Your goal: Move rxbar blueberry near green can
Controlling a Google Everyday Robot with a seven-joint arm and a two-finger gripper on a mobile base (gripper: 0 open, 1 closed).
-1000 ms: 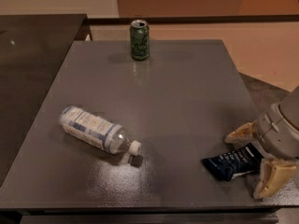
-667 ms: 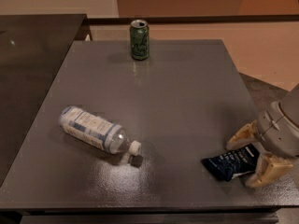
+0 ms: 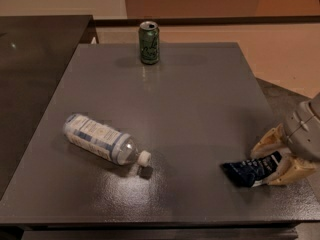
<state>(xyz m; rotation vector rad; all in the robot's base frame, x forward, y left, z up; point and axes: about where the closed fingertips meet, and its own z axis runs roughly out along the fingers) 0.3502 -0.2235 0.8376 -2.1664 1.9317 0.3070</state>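
Rxbar blueberry (image 3: 249,170) lies flat at the near right edge of the grey table (image 3: 200,94). I see my gripper (image 3: 278,162) narrowed onto its right end, one finger against each side. The green can (image 3: 149,42) stands upright, well apart at the far edge. A clear plastic bottle (image 3: 102,139) lies on its side, near left.

— What carries everything?
— A dark grey table (image 3: 200,109) with a square, slightly glossy top.
— What lies on it?
— A green can (image 3: 149,43) stands upright near the far edge, about midway along. A clear bottle (image 3: 102,140) lies on its side at the near left, its white cap (image 3: 144,158) pointing right. A navy bar (image 3: 252,168) lies flat by the near right corner, well apart from both.
— And the gripper (image 3: 277,160)?
— Low at the table's right edge, at the bar's right end.
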